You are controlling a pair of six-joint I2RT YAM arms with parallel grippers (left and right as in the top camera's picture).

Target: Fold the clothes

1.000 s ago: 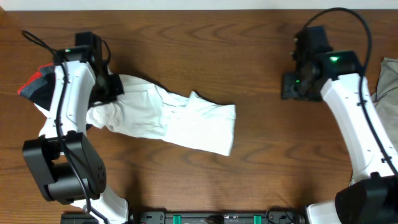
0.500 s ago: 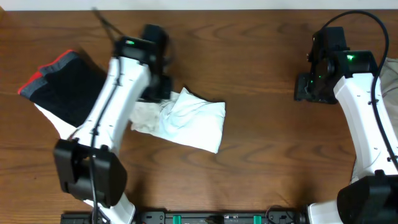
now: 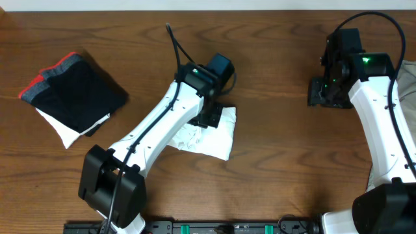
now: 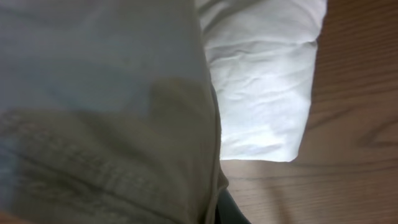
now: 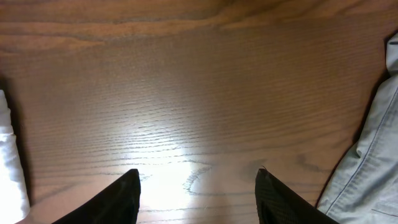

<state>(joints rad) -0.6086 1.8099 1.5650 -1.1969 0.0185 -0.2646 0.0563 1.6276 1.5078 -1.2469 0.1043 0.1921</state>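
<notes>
The white T-shirt [image 3: 220, 138] lies bunched in a short fold at the table's middle. No lettering or tag shows. My left gripper [image 3: 210, 118] is over the shirt's upper part, shut on a fold of it. In the left wrist view the held cloth [image 4: 106, 112] drapes close over the lens, the rest of the shirt [image 4: 264, 81] lies beyond, and only a dark finger tip [image 4: 229, 211] shows. My right gripper [image 3: 324, 92] is open and empty over bare wood at the back right; its fingers [image 5: 198, 186] are partly spread.
A folded black garment with red trim [image 3: 73, 91] lies on a white one [image 3: 64, 132] at the back left. A pale grey cloth [image 3: 407, 78] lies at the right edge, also in the right wrist view [image 5: 372, 155]. A white cloth edge [image 5: 9, 155] shows at left there.
My left arm swung from the far left to the middle, carrying the shirt's left end over the rest, so the shirt is now much shorter. The right arm shifted slightly right, then stayed.
</notes>
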